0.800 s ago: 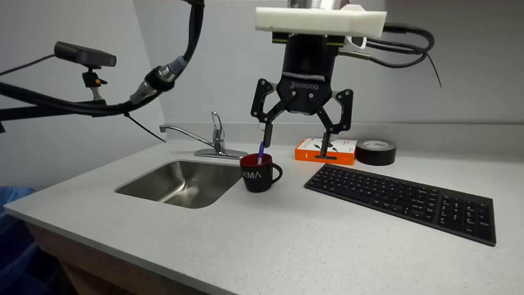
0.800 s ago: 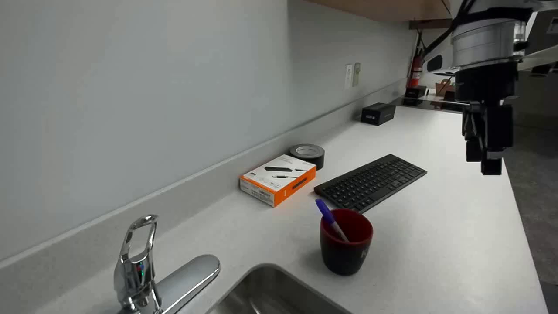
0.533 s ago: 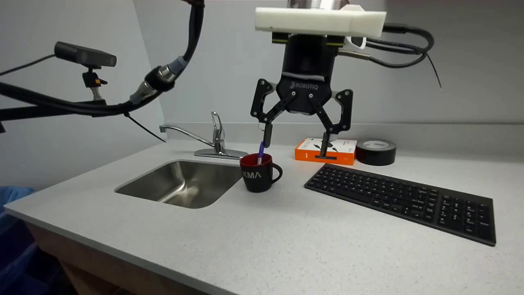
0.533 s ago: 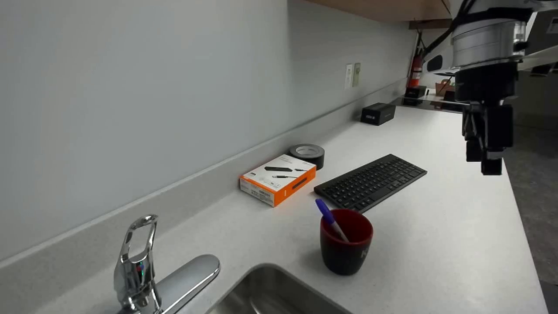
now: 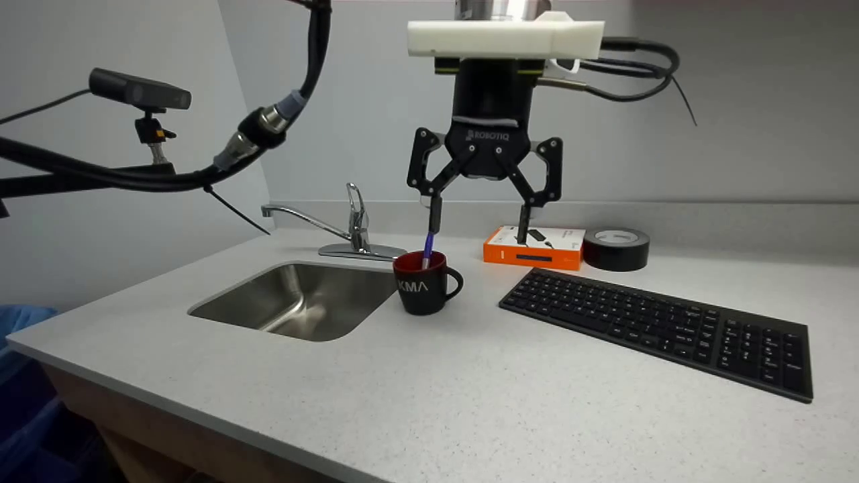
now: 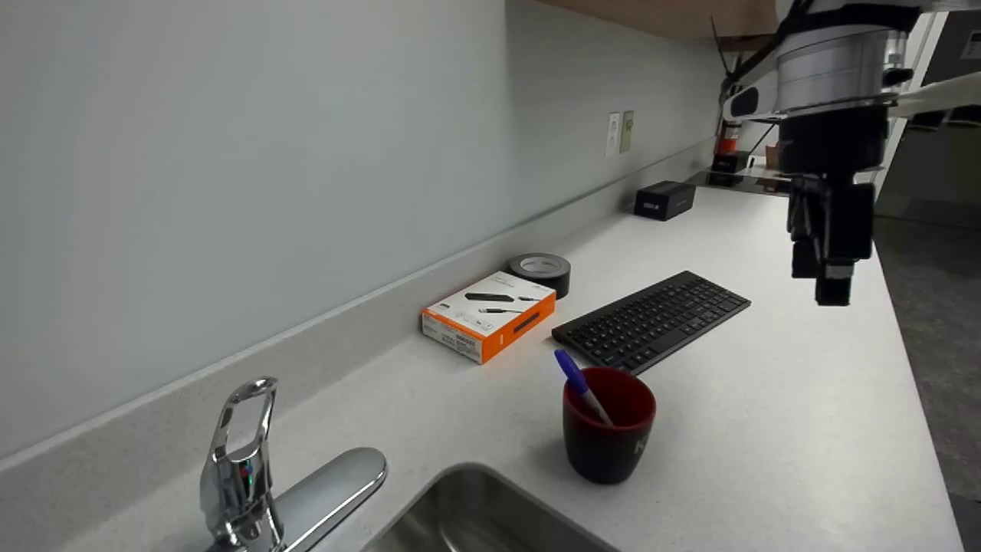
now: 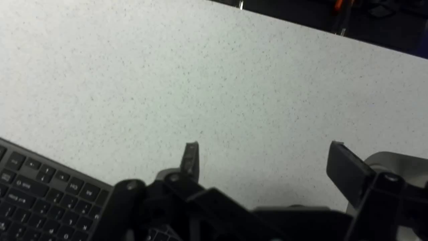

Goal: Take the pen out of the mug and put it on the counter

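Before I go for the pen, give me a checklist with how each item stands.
1. Gripper over the pen: not ok; in an exterior view it hangs well aside from the mug.
2. Gripper open: ok; jaws apart in the wrist view.
3. Pen sticking above the mug's rim: ok.
4. Mug upright on the counter: ok.
5. Pen free to lift out: cannot tell; its lower end is hidden.
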Robot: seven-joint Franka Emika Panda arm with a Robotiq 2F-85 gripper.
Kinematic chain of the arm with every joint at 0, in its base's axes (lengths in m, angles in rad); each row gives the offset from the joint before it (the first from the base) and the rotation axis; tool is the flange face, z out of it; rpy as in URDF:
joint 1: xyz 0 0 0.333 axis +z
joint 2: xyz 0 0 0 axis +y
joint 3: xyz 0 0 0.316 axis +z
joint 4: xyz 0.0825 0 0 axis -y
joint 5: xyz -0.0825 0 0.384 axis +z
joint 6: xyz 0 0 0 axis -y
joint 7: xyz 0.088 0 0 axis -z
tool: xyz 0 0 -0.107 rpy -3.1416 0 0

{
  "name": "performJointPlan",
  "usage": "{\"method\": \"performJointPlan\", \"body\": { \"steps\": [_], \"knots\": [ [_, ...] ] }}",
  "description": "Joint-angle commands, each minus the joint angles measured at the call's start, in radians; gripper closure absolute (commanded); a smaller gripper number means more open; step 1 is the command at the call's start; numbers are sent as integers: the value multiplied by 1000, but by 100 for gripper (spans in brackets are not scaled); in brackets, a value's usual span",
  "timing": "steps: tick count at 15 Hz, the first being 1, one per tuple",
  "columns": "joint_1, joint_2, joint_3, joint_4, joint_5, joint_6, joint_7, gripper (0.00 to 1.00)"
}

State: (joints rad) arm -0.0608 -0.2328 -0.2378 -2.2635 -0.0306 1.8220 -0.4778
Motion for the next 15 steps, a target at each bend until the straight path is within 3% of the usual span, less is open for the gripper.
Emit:
{"method": "performJointPlan", "body": {
  "steps": [1, 6, 7, 15],
  "knots": [
    [17, 94, 61, 87, 31, 75, 53, 0],
    [23, 185, 119, 170, 65, 163, 95, 0],
    [12, 138, 121, 114, 29, 159, 84, 0],
    [15, 167, 129, 130, 49, 172, 73, 0]
  ]
}}
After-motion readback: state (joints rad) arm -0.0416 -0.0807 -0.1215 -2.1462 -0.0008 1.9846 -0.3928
